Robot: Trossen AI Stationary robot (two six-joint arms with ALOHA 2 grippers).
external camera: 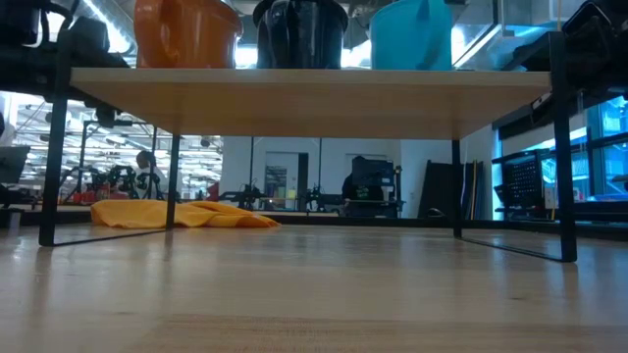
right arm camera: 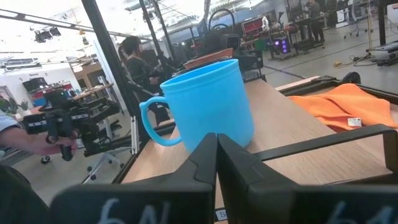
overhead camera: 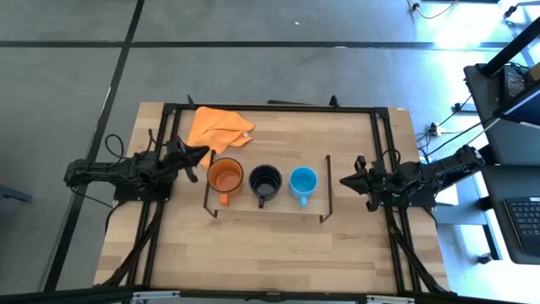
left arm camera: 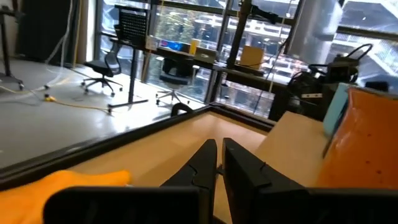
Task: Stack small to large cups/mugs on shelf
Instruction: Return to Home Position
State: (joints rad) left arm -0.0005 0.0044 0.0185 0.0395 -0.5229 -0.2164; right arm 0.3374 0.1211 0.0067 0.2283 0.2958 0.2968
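Observation:
Three mugs stand upright in a row on the shelf [overhead camera: 270, 208]: orange [overhead camera: 225, 176] at its left, black [overhead camera: 265, 180] in the middle, light blue [overhead camera: 303, 181] at its right. In the low view they show on top of the board [external camera: 294, 101]. My left gripper [overhead camera: 205, 153] is shut and empty just left of the shelf, beside the orange mug [left arm camera: 367, 143]. My right gripper [overhead camera: 344, 179] is shut and empty just right of the shelf, pointing at the light blue mug [right arm camera: 208, 106].
An orange cloth [overhead camera: 218, 127] lies on the table behind the shelf's left end, also in the low view [external camera: 177, 213]. The shelf's black end frames [overhead camera: 326, 190] stand between the grippers and the mugs. A person [right arm camera: 134, 59] stands in the room beyond.

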